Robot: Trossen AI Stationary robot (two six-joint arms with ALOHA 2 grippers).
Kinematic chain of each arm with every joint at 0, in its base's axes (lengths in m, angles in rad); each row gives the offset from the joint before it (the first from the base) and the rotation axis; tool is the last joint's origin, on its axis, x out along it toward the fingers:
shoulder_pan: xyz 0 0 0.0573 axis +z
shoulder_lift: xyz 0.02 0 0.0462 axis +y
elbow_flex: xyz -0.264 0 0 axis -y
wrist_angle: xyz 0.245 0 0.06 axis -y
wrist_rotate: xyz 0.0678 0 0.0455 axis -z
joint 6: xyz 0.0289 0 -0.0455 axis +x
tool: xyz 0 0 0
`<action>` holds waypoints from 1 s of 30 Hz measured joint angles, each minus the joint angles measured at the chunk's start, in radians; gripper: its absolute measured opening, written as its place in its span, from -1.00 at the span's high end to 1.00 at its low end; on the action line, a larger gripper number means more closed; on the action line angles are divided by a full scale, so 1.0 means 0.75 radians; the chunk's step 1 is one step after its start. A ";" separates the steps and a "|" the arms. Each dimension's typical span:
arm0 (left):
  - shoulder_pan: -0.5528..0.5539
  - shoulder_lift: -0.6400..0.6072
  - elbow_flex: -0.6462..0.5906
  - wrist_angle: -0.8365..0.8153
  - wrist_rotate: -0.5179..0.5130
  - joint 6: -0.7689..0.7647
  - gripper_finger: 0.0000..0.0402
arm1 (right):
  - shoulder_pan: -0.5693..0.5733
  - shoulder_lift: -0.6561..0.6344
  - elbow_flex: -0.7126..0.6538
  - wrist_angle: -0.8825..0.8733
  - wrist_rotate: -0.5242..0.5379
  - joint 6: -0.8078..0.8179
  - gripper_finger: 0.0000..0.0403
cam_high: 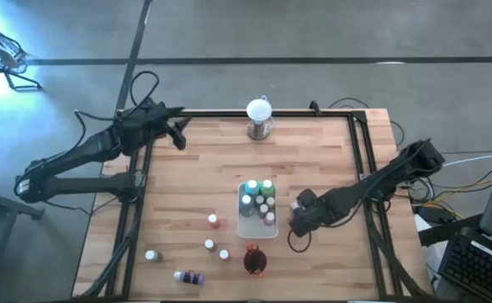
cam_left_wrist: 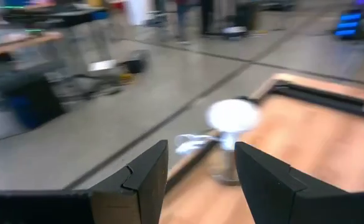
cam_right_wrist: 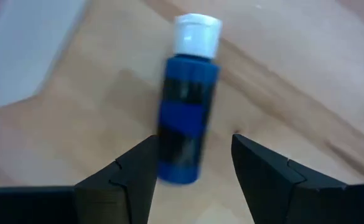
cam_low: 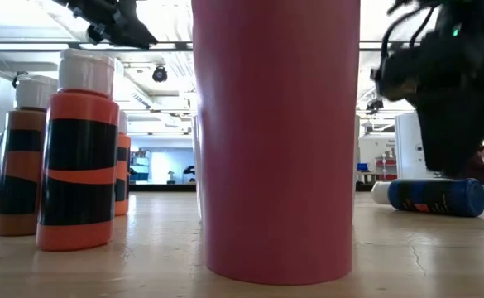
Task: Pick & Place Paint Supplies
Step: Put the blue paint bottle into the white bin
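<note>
Table [cam_high: 313, 160]: light wood planks, black frame at the rim. Tray [cam_high: 247, 225]: white, holding teal and green bottles [cam_high: 256, 195] with white caps. Cup [cam_low: 276, 132]: dusty pink-red in low view, dark red from above. Orange bottles [cam_low: 78, 149]: orange with black bands, white caps. Blue bottle [cam_right_wrist: 186, 121]: deep blue with a dark label band, white cap, lying on the wood. Purple bottle [cam_high: 190, 276]: purple, white cap. Globe [cam_high: 259, 110]: white on a grey metal base. Both arms and their fingers: black.
</note>
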 joint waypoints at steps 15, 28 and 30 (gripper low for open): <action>-0.001 -0.001 -0.001 0.126 0.233 -0.050 0.05 | -0.058 0.198 -0.092 0.237 0.067 -0.103 0.23; 0.000 0.021 -0.001 0.126 0.442 -0.132 0.05 | 0.017 -0.018 -0.091 0.214 0.494 -0.033 0.53; -0.001 0.029 -0.001 0.127 0.443 -0.135 0.05 | 0.028 -0.069 -0.094 0.189 0.555 -0.033 0.53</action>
